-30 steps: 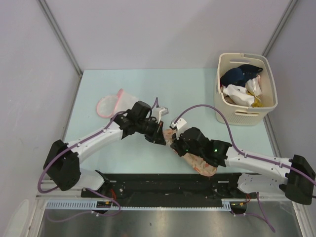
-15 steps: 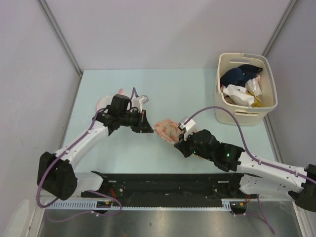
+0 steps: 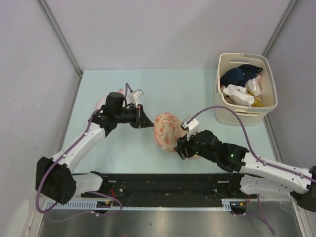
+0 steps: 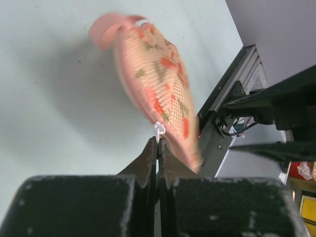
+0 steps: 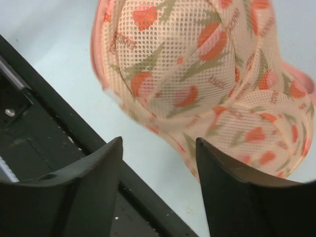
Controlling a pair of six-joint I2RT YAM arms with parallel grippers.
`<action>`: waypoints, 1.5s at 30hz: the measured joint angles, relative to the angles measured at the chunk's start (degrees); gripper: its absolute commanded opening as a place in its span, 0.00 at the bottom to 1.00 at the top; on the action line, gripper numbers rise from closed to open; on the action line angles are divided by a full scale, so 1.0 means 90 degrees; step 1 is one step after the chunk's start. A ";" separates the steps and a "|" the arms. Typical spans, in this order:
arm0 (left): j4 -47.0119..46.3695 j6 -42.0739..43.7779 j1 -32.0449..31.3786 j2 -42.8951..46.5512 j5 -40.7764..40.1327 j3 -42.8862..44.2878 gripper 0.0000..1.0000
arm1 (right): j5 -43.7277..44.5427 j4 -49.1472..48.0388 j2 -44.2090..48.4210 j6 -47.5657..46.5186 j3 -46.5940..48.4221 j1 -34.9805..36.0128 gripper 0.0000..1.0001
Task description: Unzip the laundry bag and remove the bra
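Released by right fingers (image 5: 89, 182), laundry bag (image 3: 166, 129) hangs from left fingers (basket (image 3: 245, 114) well apart)

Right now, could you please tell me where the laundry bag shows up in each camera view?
Top view: laundry bag in the middle.
Left wrist: laundry bag upper middle, slanting.
Right wrist: laundry bag fills the upper half.
Shared landmark: the black rail near it, in all three.

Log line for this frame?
left gripper: shut on zipper pull | right gripper: open, beside laundry bag | bra: mostly hidden
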State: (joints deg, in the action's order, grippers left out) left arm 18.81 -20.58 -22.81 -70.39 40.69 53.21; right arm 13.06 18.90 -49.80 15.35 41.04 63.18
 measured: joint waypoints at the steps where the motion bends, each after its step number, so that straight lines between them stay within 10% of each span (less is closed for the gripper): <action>1: -0.0010 -0.0034 0.0015 0.0044 0.0000 -0.0010 0.00 | 0.0097 0.0070 -0.0136 -0.0027 0.0095 0.0112 0.71; 22: 0.0172 -0.0214 0.0032 0.0561 -0.0223 -0.0034 0.00 | 0.4714 -0.0908 -0.3779 -0.0835 0.2652 0.2613 0.95; 24: 0.0177 -0.0214 0.0032 0.0561 -0.0231 -0.0034 0.00 | 0.5292 -0.1086 -0.4192 -0.1042 0.2994 0.2616 0.91; 33: 0.0260 -0.0214 0.0032 0.0600 -0.0311 -0.0032 0.00 | 0.6137 -0.1404 -0.4886 -0.1469 0.3276 0.2319 0.00; 45: 0.0595 -0.0138 0.0044 0.0631 -0.0500 0.0379 0.00 | 0.3900 -0.1134 -0.3096 -0.1338 0.2650 0.1494 0.00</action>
State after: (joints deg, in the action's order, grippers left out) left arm 24.16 -21.82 -22.41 -64.71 36.18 56.62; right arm 48.16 8.69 -77.67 3.31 64.88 76.62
